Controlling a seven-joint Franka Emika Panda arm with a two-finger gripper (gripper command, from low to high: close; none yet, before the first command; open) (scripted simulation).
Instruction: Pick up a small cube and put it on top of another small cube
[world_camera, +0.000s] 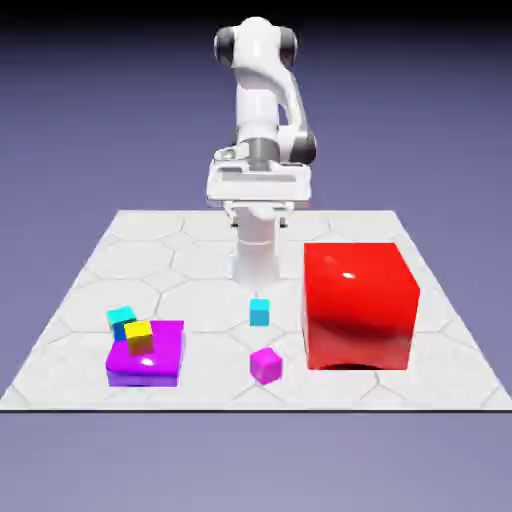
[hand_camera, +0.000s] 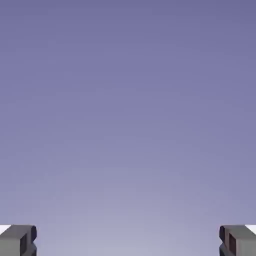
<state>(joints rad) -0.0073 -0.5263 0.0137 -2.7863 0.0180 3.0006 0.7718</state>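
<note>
The small magenta cube (world_camera: 265, 365) lies on the table near its front edge, in the exterior view. The small cyan cube (world_camera: 260, 312) sits just behind it, a short gap apart. My gripper (world_camera: 257, 192) hangs high above the table's far side, well away from both cubes. In the hand view the gripper (hand_camera: 128, 241) is open: its grey fingertips (hand_camera: 19, 241) stand far apart at the bottom corners, with nothing between them. That view shows only the plain backdrop; no cube appears in it.
A huge red cube (world_camera: 360, 305) stands to the exterior view's right of the two small cubes. At the left lies a flat purple slab (world_camera: 150, 362) with a small yellow cube (world_camera: 138, 337) on it and a second cyan cube (world_camera: 121, 319) at its far corner.
</note>
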